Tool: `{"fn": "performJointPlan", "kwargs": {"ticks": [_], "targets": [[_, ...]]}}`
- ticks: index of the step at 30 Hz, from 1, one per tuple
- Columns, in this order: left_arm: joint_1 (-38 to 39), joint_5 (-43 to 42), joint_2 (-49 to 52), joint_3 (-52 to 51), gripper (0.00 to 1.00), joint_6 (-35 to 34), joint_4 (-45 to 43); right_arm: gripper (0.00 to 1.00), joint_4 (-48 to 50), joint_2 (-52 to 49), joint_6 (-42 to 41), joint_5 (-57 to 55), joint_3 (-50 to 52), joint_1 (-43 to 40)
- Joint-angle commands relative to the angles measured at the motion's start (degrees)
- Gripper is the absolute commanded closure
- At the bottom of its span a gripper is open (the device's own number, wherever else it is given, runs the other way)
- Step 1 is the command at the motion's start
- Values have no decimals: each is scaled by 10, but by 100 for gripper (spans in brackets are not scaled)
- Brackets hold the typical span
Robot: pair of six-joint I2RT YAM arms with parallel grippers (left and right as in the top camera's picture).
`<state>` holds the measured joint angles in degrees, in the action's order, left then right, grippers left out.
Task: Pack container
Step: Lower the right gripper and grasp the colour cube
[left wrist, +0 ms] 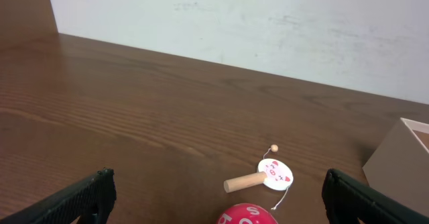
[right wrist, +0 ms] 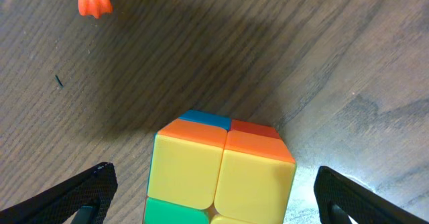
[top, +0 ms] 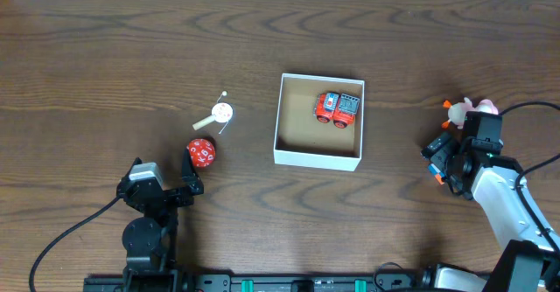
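Step in hand: judged to be the pick of the next toy; the right pincer (right wrist: 218, 192) is set over a colour cube (right wrist: 221, 165) on the desk (top: 105, 56).
Right pincer state: released, jaws wide, one finger on each side of the cube with a gap of desk showing on both sides; nothing grasped.
Left pincer state: released and empty; the left pincer (left wrist: 216, 196) hangs high over the desk with a red die (top: 201, 152) just ahead of it.
Container position: the container (top: 280, 121) sits mid-desk, upright, open top up, between the two arms.
Container vs right pincer: well apart, off to the pincer's left; bare desk between them.
Container vs left pincer: ahead and to the right; only its near corner shows at the edge of the left wrist view.
Already packed: one toy truck (top: 338, 108), in the far right corner of the container.
Left outside: the cube, the die, a small rattle drum (top: 219, 114), and a pink-and-white toy (top: 470, 108) just beyond the right pincer.
Next move calls for: probably a short descent, then closing squarely on two opposite cube faces, a lift, and a carry leftward over the container wall.
Risk: the pink-and-white toy lies near; a skewed grip may twist the cube.
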<state>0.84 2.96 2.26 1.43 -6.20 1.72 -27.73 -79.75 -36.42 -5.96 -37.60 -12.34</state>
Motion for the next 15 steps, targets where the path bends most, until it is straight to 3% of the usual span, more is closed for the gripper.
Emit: {"fn": "performJointPlan", "kwargs": {"ticks": [1, 15], "targets": [[-3, 6, 2, -12, 2, -1, 21, 5, -3, -2, -14, -2, 7, -4], [-3, 6, 2, -12, 2, -1, 21, 7, 8, -38, -38, -2, 7, -4]]}}
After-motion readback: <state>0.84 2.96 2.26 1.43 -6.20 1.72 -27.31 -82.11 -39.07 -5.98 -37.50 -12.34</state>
